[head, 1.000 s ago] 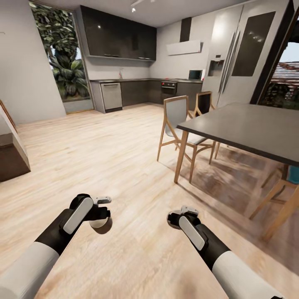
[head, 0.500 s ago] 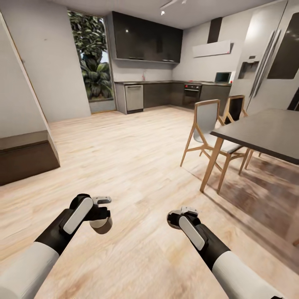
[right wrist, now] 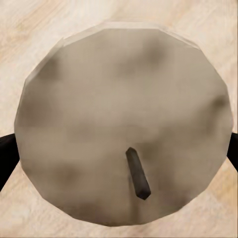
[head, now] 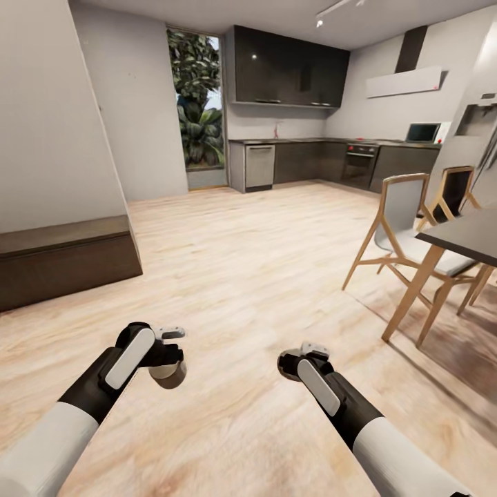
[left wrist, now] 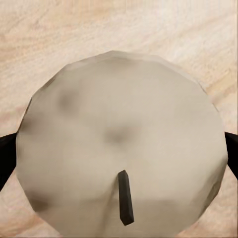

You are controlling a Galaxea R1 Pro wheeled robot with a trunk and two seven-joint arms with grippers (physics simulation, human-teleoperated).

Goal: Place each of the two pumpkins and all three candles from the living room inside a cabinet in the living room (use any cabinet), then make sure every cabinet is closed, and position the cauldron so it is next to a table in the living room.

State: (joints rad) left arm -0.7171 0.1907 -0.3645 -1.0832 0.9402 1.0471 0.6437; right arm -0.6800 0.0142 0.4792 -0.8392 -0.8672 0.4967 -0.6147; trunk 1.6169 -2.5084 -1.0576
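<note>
1. Left hand [head: 168,352] grips a candle [left wrist: 121,153]: stubby, matte grey-beige, faceted round top, dark wick.
2. Right hand [head: 297,359] clamps a second candle [right wrist: 124,124] of the same texture.
3. Both are held above the pale wood-grain floor [head: 262,262].

Dining table [head: 464,235] w/ chairs [head: 400,231], kitchen units [head: 324,162] behind

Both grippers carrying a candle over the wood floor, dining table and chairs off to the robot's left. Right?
Not quite. The dining table and chairs stand to the robot's right, as the head view shows. The rest holds: the left gripper grips a candle, the right gripper another candle, over the wood floor.
</note>
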